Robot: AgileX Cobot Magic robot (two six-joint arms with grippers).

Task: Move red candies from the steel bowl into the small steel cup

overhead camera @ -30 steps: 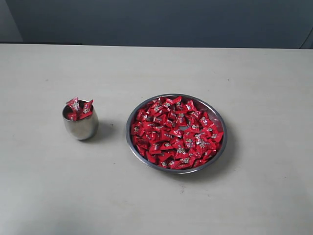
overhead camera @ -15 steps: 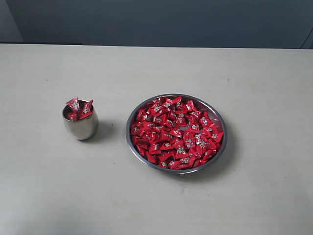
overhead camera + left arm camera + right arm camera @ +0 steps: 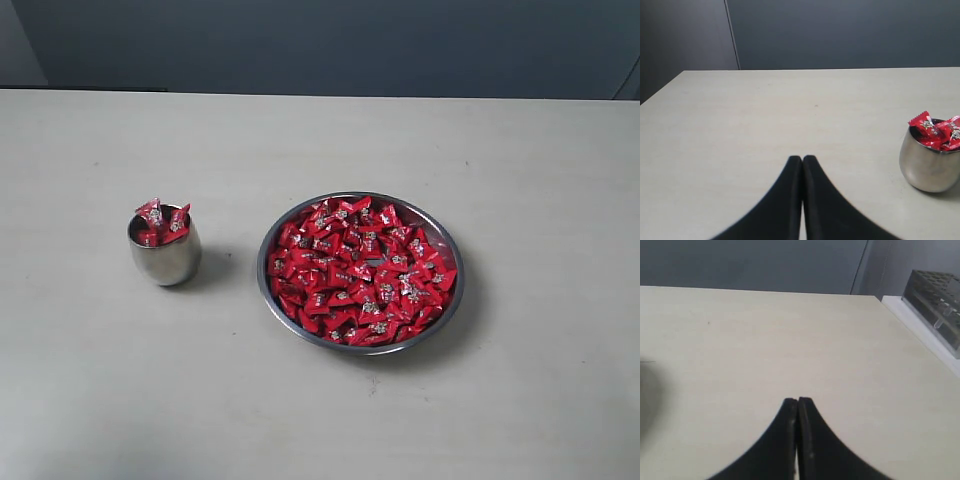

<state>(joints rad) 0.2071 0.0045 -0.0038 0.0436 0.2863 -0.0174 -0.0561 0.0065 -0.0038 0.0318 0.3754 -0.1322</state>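
Observation:
The steel bowl (image 3: 453, 262) sits right of centre on the table, heaped with many red candies (image 3: 360, 272). To its left stands the small steel cup (image 3: 165, 255), with a few red candies (image 3: 160, 220) poking above its rim. The left wrist view shows the cup (image 3: 927, 165) and its candies (image 3: 937, 131) off to one side of my left gripper (image 3: 802, 159), which is shut and empty. My right gripper (image 3: 797, 401) is also shut and empty over bare table; the bowl's edge just shows at the left of its view. Neither gripper appears in the exterior view.
The beige table (image 3: 320, 140) meets a dark wall at the back. A clear rack (image 3: 937, 302) stands beyond the table edge in the right wrist view.

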